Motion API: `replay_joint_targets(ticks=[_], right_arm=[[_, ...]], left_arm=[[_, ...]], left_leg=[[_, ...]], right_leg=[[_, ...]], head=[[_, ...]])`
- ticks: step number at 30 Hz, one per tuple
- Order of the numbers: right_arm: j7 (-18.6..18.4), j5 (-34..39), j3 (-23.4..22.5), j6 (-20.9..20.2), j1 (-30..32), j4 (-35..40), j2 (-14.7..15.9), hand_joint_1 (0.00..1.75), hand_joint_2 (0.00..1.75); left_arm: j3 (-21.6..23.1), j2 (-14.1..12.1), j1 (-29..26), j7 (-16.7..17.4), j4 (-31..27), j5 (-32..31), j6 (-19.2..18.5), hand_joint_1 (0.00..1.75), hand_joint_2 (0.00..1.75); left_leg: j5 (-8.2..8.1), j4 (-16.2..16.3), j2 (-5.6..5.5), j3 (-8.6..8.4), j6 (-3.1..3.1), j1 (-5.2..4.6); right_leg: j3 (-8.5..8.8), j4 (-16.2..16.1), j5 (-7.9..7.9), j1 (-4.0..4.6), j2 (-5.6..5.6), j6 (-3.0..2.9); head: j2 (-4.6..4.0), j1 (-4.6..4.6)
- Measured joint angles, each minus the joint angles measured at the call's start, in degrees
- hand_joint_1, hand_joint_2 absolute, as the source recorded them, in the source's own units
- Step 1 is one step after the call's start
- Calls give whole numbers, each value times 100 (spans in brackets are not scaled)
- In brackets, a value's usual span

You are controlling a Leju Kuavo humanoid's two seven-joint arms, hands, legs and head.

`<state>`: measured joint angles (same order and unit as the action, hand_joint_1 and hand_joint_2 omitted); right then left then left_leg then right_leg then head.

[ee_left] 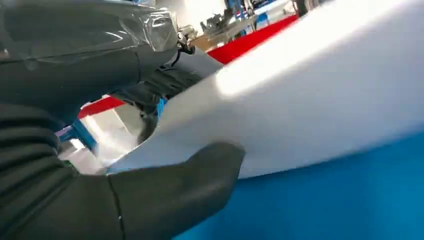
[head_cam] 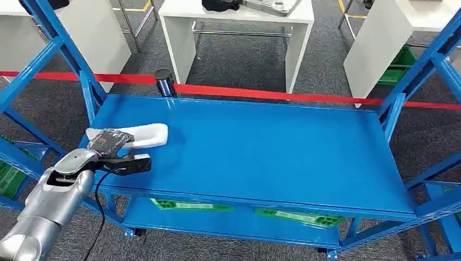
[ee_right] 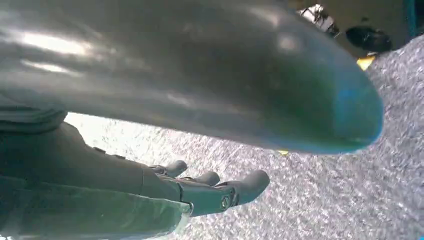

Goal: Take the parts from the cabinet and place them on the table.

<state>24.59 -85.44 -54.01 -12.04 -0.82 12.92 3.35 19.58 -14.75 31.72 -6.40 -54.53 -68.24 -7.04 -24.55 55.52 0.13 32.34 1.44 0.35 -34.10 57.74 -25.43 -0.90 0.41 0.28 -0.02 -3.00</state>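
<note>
A long white foam-like part (head_cam: 148,135) is over the left of the blue cabinet's top shelf (head_cam: 272,152). My left hand (head_cam: 111,148) is over the part's left end. In the left wrist view the thick grey thumb (ee_left: 190,185) presses the near edge of the white part (ee_left: 325,90), and the dark fingers (ee_left: 165,82) wrap over its other side, so the hand grips it. The part is held just above the blue shelf. My right hand (ee_right: 200,192) hangs over grey carpet with its fingers stretched out and nothing in it.
Blue uprights (head_cam: 89,92) frame the shelf at both ends. Green flat parts (head_cam: 190,205) lie on the lower shelf. Behind the cabinet runs a red barrier tape (head_cam: 272,94) with a black post (head_cam: 164,82), and white tables (head_cam: 239,22) stand beyond it.
</note>
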Motion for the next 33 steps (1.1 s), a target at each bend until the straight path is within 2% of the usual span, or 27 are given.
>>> replay_joint_targets(ticks=[1, 3, 4, 5, 6, 7, 9, 10, 11, 14, 15, 16, 18, 19, 20, 21, 22, 23, 24, 25, 26, 28, 29, 30, 31, 32, 33], right_arm=[[2, 7, 0, 0, 0, -2, 9, 0, 0], [2, 11, 0, 0, 6, -18, 28, 0, 0], [2, 18, -2, 0, 15, -26, 30, 0, 0], [5, 22, 0, 0, 30, -33, 33, 0, 0], [7, 26, -2, 4, 42, -37, 37, 0, 0], [9, 33, -2, 9, 43, -42, 44, 0, 0], [15, 52, -2, 13, 38, -42, 65, 0, 0], [15, 55, -2, 13, 35, -46, 68, 0, 0], [20, 57, -2, 15, 34, -46, 72, 0, 0], [20, 57, -2, 13, 41, -50, 70, 0, 0], [20, 57, -2, 13, 38, -55, 63, 0, 0], [20, 57, -2, 13, 34, -55, 65, 0, 0], [20, 59, -2, 13, 33, -57, 68, 0, 0], [20, 59, -2, 15, 38, -57, 68, 0, 0], [20, 59, -2, 13, 42, -57, 68, 0, 0], [20, 59, -2, 15, 42, -57, 68, 0, 0], [20, 59, -2, 13, 39, -59, 68, 0, 0], [20, 61, -2, 15, 37, -59, 68, 0, 0], [20, 66, -2, 15, 32, -61, 68, 0, 0], [20, 70, -2, 18, 29, -66, 63, 0, 0], [24, 77, -2, 18, 21, -72, 54, 0, 0], [24, 90, -2, 22, 35, -74, 57, 0, 0], [26, 92, -2, 22, 38, -79, 54, 0, 0], [31, 96, -2, 22, 36, -79, 54, 0, 0], [40, 101, -2, 22, 38, -79, 57, 0, 0], [42, 105, -2, 22, 36, -79, 61, 0, 0], [42, 111, -2, 22, 35, -79, 63, 0, 0]], left_arm=[[2, 2, 31, 0, 7, 0, 0, 175, 0], [4, 11, 41, 0, 46, 0, 0, 175, 0], [7, 13, 36, 0, 81, 0, -11, 175, 0], [9, 17, 24, 0, 112, 0, -9, 175, 0], [17, 22, 16, 0, 140, 0, -11, 175, 0], [22, 22, 16, 0, 160, 0, -9, 175, 0], [31, 22, 19, 0, 186, 0, -7, 175, 0], [31, 18, 19, 0, 192, 2, -7, 175, 0], [35, 9, 23, 2, 205, 2, -7, 175, 0], [61, 2, 19, 2, 225, 11, -4, 175, 0], [70, -9, 18, 0, 225, 11, 0, 175, 0], [83, -11, 15, 0, 227, 20, 7, 175, 0], [85, -20, -3, 0, 227, 74, 83, 175, 0], [85, -20, -39, -2, 225, 112, 127, 175, 0], [83, -15, -84, -17, 212, 144, 181, 175, 0], [72, -13, -137, -35, 157, 184, 216, 175, 0], [50, -9, -188, -57, 47, 234, 251, 175, 0], [17, 0, -218, -72, -62, 256, 269, 175, 0], [-13, 11, -237, -94, -175, 291, 280, 175, 0], [-24, 11, -249, -103, -278, 317, 282, 175, 0], [-28, 20, -275, -107, -394, 350, 284, 175, 0], [-42, 28, -338, -114, -558, 380, 286, 175, 0], [-55, 33, -370, -125, -621, 409, 291, 175, 0], [-83, 37, -412, -153, -724, 461, 297, 175, 0], [-112, 66, -444, -204, -824, 564, 306, 175, 0], [-151, 96, -472, -260, -937, 701, 317, 175, 0], [-190, 135, -528, -340, -1057, 905, 315, 175, 0]], left_leg=[[17, -27, 1, -12, 31, -12], [27, -25, 8, 4, 45, -23], [27, -20, 8, 12, 46, -27], [26, -18, 8, 12, 45, -29], [26, -16, 6, 10, 44, -28], [22, -5, -3, 10, 38, -24], [-16, 59, -16, 17, -17, -19], [-53, 124, -23, 57, -66, -52], [-72, 152, -28, 79, -93, -66], [-55, 136, -28, 84, -151, -26], [-105, 181, -28, 132, -185, -4], [-238, 349, -21, 195, -219, -5], [-668, 1204, -21, 583, -276, 29], [-828, 1641, -21, 798, -293, 38], [-882, 1911, -21, 938, -297, 40], [-803, 1908, -21, 956, -289, 40], [-602, 1631, -21, 842, -274, 40], [-368, 1214, -21, 647, -253, 38], [-94, 627, -21, 357, -208, 35], [-28, 233, -22, 173, -157, 20], [-84, 164, -16, 134, -147, -16], [-87, 177, -19, 158, -122, -38], [-75, 166, -19, 156, -97, -47], [-3, 37, -13, 55, -33, 6], [22, -3, -1, 31, -15, 5], [42, -10, 0, 38, 19, 7], [45, -8, -1, 47, 23, -1]], right_leg=[[-113, 241, -154, 10, -3, -26], [-554, 1167, -532, -1, -2, -70], [-760, 1597, -670, 0, -2, -59], [-877, 1817, -693, -6, -4, -16], [-819, 1680, -608, -19, -6, 46], [-643, 1307, -443, -36, -8, 111], [-83, 205, -47, -69, -25, 214], [0, 15, -47, -53, -31, 140], [14, 3, -14, -50, -16, 58], [7, 8, -9, 0, -19, -42], [28, -21, 16, -67, -20, -81], [34, -21, 16, -62, -19, -104], [31, -18, 9, -54, -17, -123], [31, -16, 8, -49, -16, -124], [31, -15, 6, -47, -15, -126], [37, -15, 5, -45, -11, -126], [42, -15, 3, -44, -6, -126], [50, -15, 2, -40, -4, -124], [62, -18, 1, -30, -3, -123], [60, -22, 1, -32, -5, -121], [28, -14, -2, 16, -3, -93], [22, -27, 6, -14, -5, -37], [36, -60, 29, -16, -5, 6], [27, -59, 12, 12, -7, 38], [-26, 36, -49, -3, -17, 36], [-170, 353, -228, 0, -16, -3], [-392, 830, -433, -7, -16, -32]], head=[[0, 9], [0, 16], [0, 18], [0, 18], [0, 18], [0, 18], [0, 20], [0, 24], [0, 2], [0, 13], [0, 15], [0, -6], [0, -26], [0, -24], [0, -26], [0, -26], [0, -26], [0, -26], [0, -26], [0, -22], [0, -15], [0, -24], [0, -22], [0, -19], [0, -8], [0, -2], [0, 7]])
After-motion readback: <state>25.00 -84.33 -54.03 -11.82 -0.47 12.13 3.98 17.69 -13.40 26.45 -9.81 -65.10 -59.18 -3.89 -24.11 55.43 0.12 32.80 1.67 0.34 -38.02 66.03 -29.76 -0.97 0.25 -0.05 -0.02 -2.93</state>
